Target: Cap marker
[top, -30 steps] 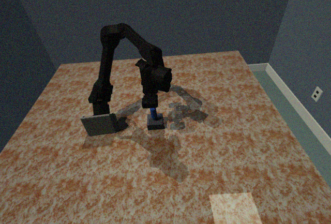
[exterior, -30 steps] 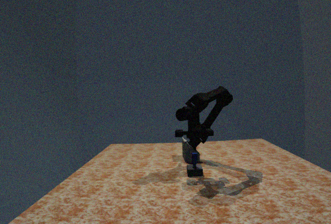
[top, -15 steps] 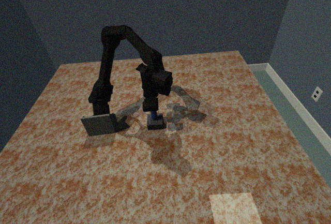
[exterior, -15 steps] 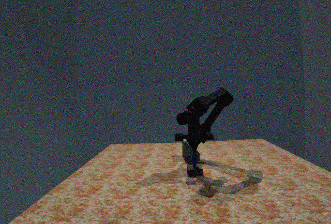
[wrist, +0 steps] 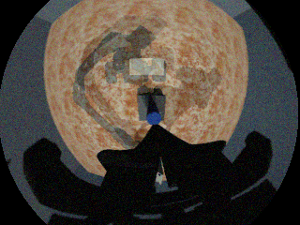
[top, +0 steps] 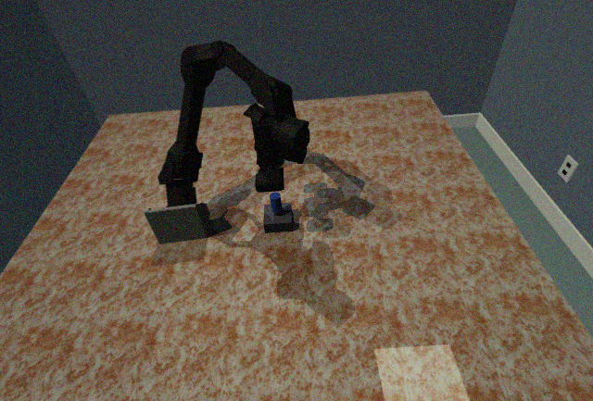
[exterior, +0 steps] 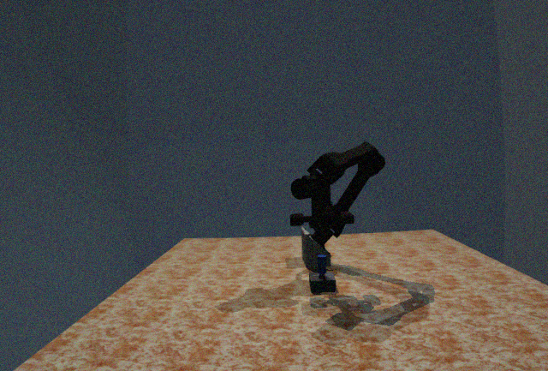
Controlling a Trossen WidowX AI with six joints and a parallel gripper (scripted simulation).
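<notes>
On the mottled orange table [top: 431, 224] a dark holder [top: 280, 221] carries the marker upright, and the blue cap [top: 274, 201] sits on top of it, so that only blue shows above the block in the top view. In the exterior view the same blue cap [exterior: 322, 261] rises from the holder [exterior: 322, 285], with the black arm [exterior: 349, 181] bent over it from behind. The pincer [top: 269, 182] points straight down just above the cap; from the top view its tip is very near the cap's upper end, though whether the two touch cannot be told. The fingers are brought fully together with nothing between them. The wrist view confirms this: the two dark fingers meet in a point just below the round blue top of the cap [wrist: 154, 118], which lies ahead of the tip rather than between the fingers. The arm [top: 191, 114] rises from a grey base [top: 174, 224] to the left of the holder in the top view and arches over to the wrist. Grey shadows of the arm spread across the table around the holder. A pale patch [top: 421, 372] lies on the table near its front edge.
</notes>
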